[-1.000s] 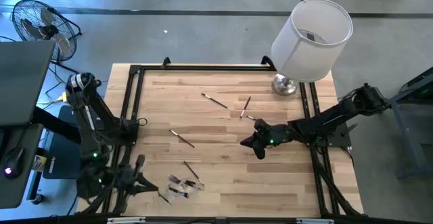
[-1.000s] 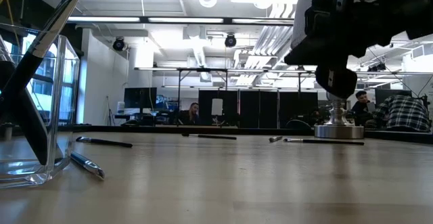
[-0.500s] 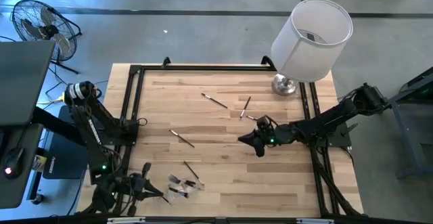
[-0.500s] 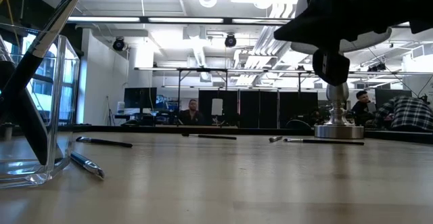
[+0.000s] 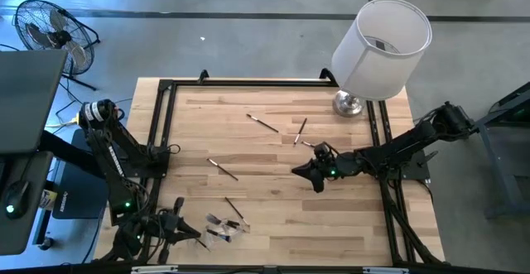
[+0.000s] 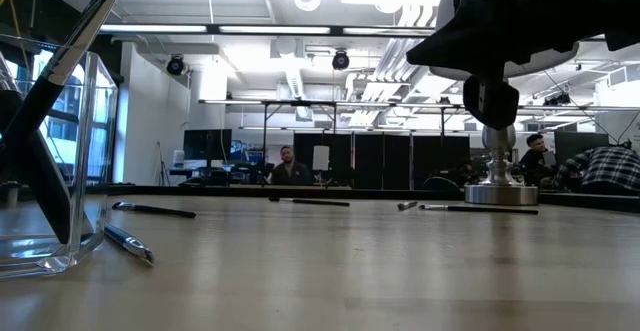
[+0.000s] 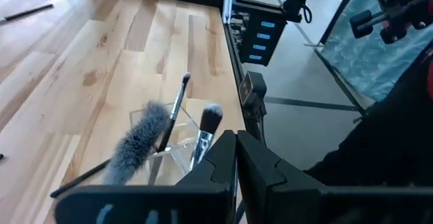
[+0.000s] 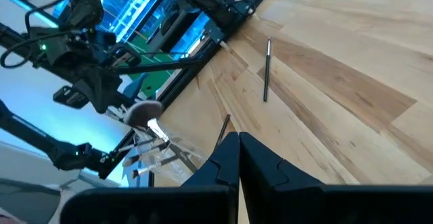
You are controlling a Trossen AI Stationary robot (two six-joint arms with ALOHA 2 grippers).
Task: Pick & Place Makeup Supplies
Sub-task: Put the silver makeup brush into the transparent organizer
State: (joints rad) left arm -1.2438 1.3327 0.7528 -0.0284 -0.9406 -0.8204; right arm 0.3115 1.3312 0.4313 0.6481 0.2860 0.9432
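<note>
Hovering mid-table, right tool (image 5: 300, 171) closed; left tool (image 5: 197, 239) closed by holder (image 5: 224, 228).

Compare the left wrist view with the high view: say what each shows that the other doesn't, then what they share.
Only the left wrist view resolves the brush heads in the clear holder: a fluffy grey brush, a white-tipped brush and a thin dark brush, with the shut left gripper just before them.

Only the high view shows the lamp, the fan, the shut right gripper over mid-table, and all the loose brushes scattered on the table.

Both show the wooden table and the holder at its front-left corner.
</note>
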